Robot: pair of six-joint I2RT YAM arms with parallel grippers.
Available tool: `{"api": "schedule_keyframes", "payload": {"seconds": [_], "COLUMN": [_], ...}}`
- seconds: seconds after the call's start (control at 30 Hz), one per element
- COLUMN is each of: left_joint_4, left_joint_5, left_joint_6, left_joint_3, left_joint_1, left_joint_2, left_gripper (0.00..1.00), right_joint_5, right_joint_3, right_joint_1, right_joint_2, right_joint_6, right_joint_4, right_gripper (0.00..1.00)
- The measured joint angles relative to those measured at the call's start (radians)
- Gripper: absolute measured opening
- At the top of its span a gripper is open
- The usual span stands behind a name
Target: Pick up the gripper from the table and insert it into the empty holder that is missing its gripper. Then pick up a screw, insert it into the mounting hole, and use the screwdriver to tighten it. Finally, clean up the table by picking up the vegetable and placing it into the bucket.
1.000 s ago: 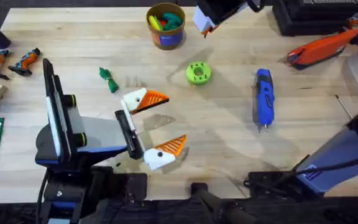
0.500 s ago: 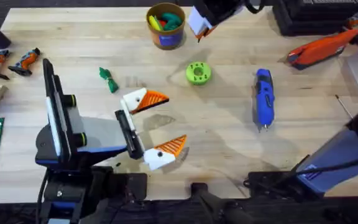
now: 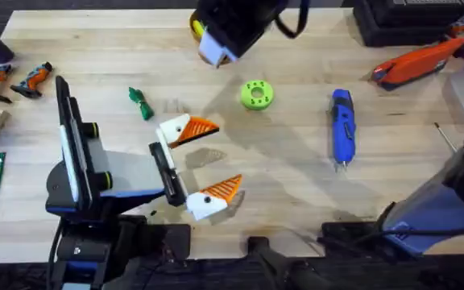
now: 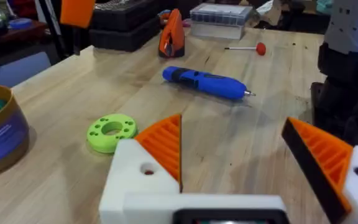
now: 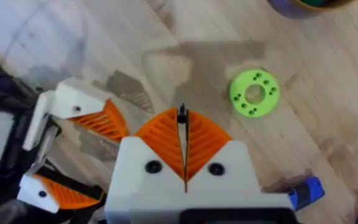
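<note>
So the main worry from here is the right pincer (image 3: pixel 213 55). It's hanging over the far edge of the tabletop (image 3: pixel 312 201), right on top of the bucket (image 3: pixel 193 26), and its orange pads are squeezed together. There's a thin dark sliver poking out between the tips, but I can't tell what it is. If the arm swings low it could clip the bucket's yellow rim and tip it. It also has to spread those pads before it can grab anything at all.

The vegetable (image 3: pixel 141 103) is still on the wood, in the far-left part of the tabletop, well apart from the bucket. It lies between the left edge and the lime-green disc (image 3: pixel 256 94). It's a tiny dark green leafy thing, pinched in the middle like a bow, and it lies flat. My guess is it'll be fiddly, since wide ribbed pads could just shove it along the grain or nip one leaf and drop it short of the bucket.

The left pincer (image 3: pixel 208 161) is parked wide open with nothing in it, and its nearer finger is close to the vegetable. A sloppy approach could bang into it. The blue screwdriver (image 3: pixel 341 127) sits over toward the right edge, out of the way.
</note>
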Motion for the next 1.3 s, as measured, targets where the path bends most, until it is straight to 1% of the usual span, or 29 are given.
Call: {"api": "schedule_keyframes", "payload": {"seconds": [0.23, 0.27, 0.3, 0.43, 0.73, 0.87, 1.13, 1.3], "left_joint_4": [0.0, 0.0, 0.0, 0.0, 0.0, 0.0, 0.0, 0.0], "left_joint_5": [0.0, 0.0, 0.0, 0.0, 0.0, 0.0, 0.0, 0.0], "left_joint_6": [0.0, 0.0, 0.0, 0.0, 0.0, 0.0, 0.0, 0.0], "left_joint_3": [0.0, 0.0, 0.0, 0.0, 0.0, 0.0, 0.0, 0.0], "left_joint_1": [0.0, 0.0, 0.0, 0.0, 0.0, 0.0, 0.0, 0.0], "left_joint_2": [0.0, 0.0, 0.0, 0.0, 0.0, 0.0, 0.0, 0.0], "left_gripper": [0.986, 0.986, 0.986, 0.986, 0.985, 0.985, 0.985, 0.985], "right_joint_5": [-0.011, -0.024, -0.07, -0.105, -0.124, -0.127, -0.127, -0.127], "right_joint_3": [0.0, 0.0, 0.0, 0.0, 0.0, 0.0, -0.001, -0.024], "right_joint_1": [0.095, 0.104, 0.122, 0.14, 0.192, 0.206, 0.206, 0.206], "right_joint_2": [0.0, 0.0, 0.0, 0.0, 0.0, 0.0, 0.0, 0.0], "right_joint_6": [-0.05, -0.064, -0.105, -0.153, -0.246, -0.261, -0.265, -0.265], "right_joint_4": [-0.003, -0.003, -0.004, -0.009, -0.009, -0.013, -0.028, -0.019], "right_gripper": [0.007, 0.007, 0.007, 0.007, 0.007, 0.007, 0.007, 0.007]}}
